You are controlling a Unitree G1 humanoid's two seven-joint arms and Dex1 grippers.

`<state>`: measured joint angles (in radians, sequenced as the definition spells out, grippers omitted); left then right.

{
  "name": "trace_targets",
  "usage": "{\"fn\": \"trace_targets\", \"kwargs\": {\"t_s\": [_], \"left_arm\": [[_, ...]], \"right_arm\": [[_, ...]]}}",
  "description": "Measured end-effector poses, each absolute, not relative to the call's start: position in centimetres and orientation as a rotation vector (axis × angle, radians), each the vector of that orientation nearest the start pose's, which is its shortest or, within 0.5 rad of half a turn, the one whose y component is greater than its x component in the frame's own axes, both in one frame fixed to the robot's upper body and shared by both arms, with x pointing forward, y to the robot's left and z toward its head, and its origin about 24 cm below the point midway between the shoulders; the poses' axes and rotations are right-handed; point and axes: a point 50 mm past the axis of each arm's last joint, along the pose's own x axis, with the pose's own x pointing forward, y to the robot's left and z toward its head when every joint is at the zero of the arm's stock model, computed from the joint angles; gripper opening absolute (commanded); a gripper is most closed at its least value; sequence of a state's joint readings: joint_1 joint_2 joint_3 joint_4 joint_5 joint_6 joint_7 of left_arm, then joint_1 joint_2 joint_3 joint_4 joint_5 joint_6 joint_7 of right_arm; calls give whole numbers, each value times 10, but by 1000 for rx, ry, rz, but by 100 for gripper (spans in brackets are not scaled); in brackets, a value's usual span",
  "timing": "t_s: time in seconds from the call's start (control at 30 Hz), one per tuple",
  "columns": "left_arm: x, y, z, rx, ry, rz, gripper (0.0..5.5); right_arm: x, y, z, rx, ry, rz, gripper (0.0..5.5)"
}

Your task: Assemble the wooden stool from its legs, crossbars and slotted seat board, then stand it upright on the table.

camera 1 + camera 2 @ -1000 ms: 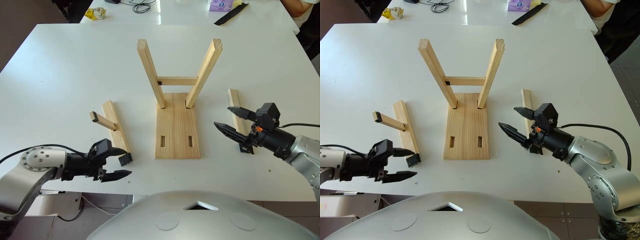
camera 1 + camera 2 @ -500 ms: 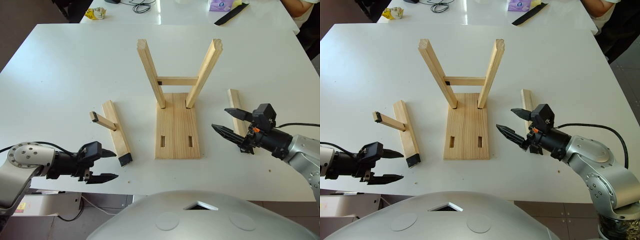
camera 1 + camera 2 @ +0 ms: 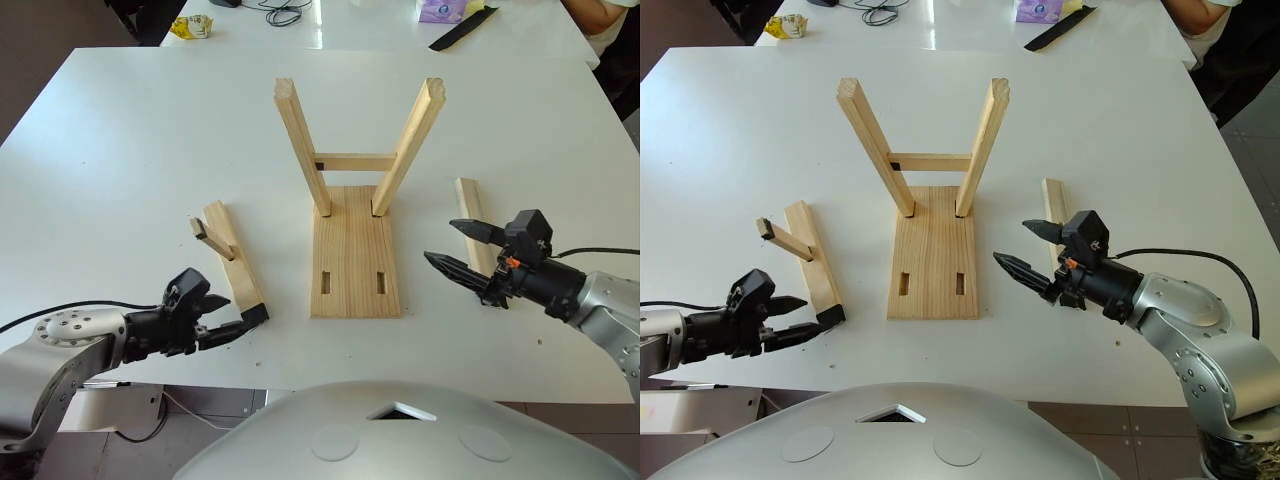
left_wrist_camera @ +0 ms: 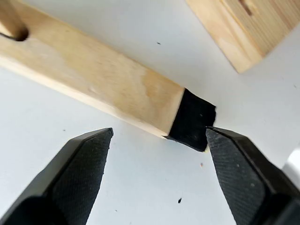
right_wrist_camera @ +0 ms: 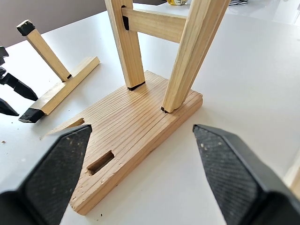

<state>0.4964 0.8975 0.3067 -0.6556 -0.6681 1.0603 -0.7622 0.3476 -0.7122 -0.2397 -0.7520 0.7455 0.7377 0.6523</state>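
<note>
The left pincer (image 4: 159,132) is seen spread wide with nothing gripped, its jaws set either side of the black cap (image 4: 192,119) on the near end of a loose leg (image 3: 232,258). One fingertip (image 4: 225,150) is laid right at the cap's corner, while the other is held apart from the wood. That straddle is judged to be a line-up for a pinch across the leg's end, so that the piece can be lifted toward the board. Just beyond this pincer, farther along the leg, a short black-tipped stub (image 3: 210,236) is found plugged in and raised at a tilt. Over to the right pincer (image 3: 440,240): it is also released and empty, held above the table (image 3: 120,130). A plain strip (image 3: 467,205) is laid beneath it, partly hidden by it, and this is judged a ready position for taking that piece. Between the two pincers the board (image 3: 354,250) is laid flat, pale and grained. Two slots (image 3: 325,283) at the end nearer the pincers are left unfilled. At the far end two legs (image 3: 302,145) are stood in it, splayed outward and tied together by a crossbar (image 3: 355,161).
</note>
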Motion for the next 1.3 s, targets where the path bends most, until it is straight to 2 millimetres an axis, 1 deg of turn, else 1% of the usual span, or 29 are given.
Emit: {"fn": "trace_targets", "kwargs": {"t_s": [0.07,0.13,0.2,0.27,0.33,0.5,0.7,0.77,0.93,1.17,1.3], "left_arm": [[131,244,90,-41,969,-636,366],[136,241,95,-91,980,-592,366],[137,237,98,-163,1005,-560,366],[136,234,99,-195,1014,-553,366],[134,234,97,-203,1019,-524,366],[133,237,87,-190,1043,-387,366],[136,233,85,-154,1048,-374,366],[142,238,87,-115,1046,-358,366],[164,258,91,-8,1004,-294,366],[190,281,92,67,949,-260,366],[200,288,93,70,933,-247,366]], "right_arm": [[157,-197,119,-1,390,851,399],[156,-197,119,0,393,852,399],[155,-196,119,0,396,853,399],[154,-195,119,-3,393,856,399],[154,-195,120,-4,392,856,399],[154,-194,119,-4,394,854,399],[153,-194,117,2,399,844,399],[153,-193,117,4,397,841,399],[153,-193,117,8,393,840,399],[154,-192,117,6,388,841,399],[154,-192,117,6,388,843,399]]}}
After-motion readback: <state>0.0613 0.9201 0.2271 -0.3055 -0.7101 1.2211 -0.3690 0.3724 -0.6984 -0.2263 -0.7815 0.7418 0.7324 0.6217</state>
